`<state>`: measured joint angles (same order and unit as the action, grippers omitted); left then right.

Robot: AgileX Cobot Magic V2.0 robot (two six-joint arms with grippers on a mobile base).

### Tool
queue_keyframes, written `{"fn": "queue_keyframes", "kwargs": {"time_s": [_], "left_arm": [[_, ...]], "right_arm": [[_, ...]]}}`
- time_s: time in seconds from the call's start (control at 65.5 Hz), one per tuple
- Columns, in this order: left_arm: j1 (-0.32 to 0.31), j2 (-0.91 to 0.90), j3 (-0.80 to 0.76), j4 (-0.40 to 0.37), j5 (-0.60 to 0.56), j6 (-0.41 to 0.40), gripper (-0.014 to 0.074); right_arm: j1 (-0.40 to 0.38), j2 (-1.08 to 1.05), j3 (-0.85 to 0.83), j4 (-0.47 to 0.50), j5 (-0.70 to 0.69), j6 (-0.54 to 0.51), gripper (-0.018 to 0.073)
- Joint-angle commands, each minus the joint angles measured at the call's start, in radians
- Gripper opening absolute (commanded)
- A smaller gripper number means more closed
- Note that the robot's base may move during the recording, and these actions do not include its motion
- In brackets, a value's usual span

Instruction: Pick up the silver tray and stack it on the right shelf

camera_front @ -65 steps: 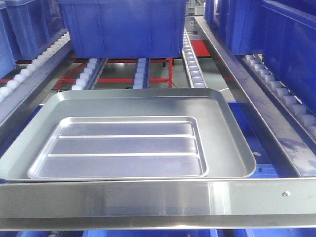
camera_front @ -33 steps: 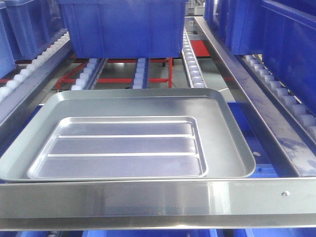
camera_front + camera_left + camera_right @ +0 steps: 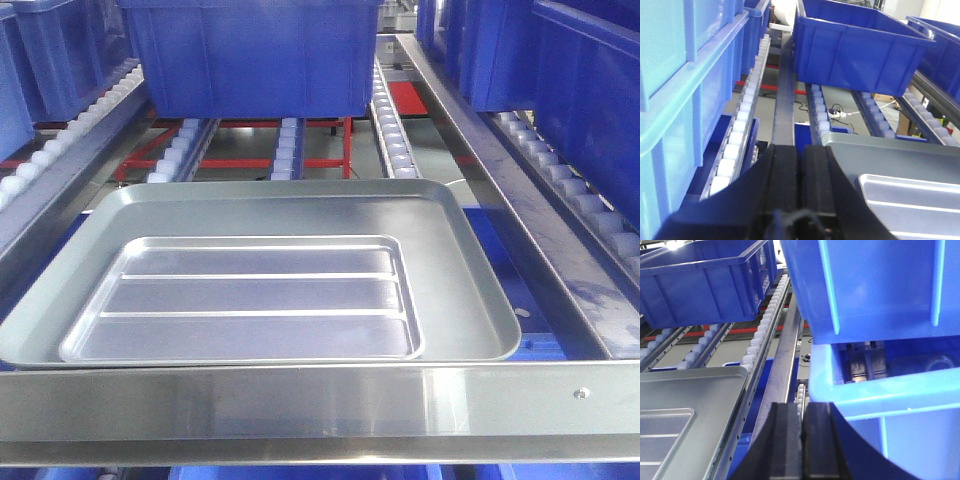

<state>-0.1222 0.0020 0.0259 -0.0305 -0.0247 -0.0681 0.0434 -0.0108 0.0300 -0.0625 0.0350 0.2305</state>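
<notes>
The silver tray (image 3: pixel 260 285) lies flat on the right shelf (image 3: pixel 320 405), a steel flow rack, just behind the flat steel front bar that crosses the front view at 6 o'clock. Its floor shows two long raised ridges, and its rolled rim is bare all round, with no pincer touching it. Lanes of pale rollers (image 3: pixel 388 120) run away toward 12 o'clock, with red crossbars (image 3: pixel 240 160) beneath them. At 12 o'clock from the tray a deep blue bin (image 3: pixel 250 55) sits on the rollers, well apart from the tray's far rim. More blue bins (image 3: pixel 590 90) stand at 2 to 3 o'clock, past a steel side rail, and others at 10 o'clock.

The left pincer (image 3: pixel 800 185) has its black fingers pressed together with nothing between them, at 9 o'clock of the tray's near corner. The right pincer (image 3: pixel 802 440) is likewise closed on nothing, at 3 o'clock of the tray, under a pale blue bin (image 3: pixel 880 315). Below the rack, cables and a power strip (image 3: pixel 840 114) lie on a grey floor.
</notes>
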Motion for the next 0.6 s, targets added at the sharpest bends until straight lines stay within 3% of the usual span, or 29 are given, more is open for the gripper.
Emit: {"fn": "queue_keyframes", "kwargs": {"time_s": [0.0, 0.58], "left_arm": [[0.004, -0.025, 0.032, 0.008, -0.144, 0.003, -0.0092], [0.043, -0.023, 0.03, 0.008, -0.124, 0.003, -0.0092]], "right_arm": [[-0.007, -0.018, 0.0, -0.002, -0.079, -0.009, 0.0049], [-0.007, -0.017, 0.0, -0.002, -0.08, -0.009, 0.0049]]}}
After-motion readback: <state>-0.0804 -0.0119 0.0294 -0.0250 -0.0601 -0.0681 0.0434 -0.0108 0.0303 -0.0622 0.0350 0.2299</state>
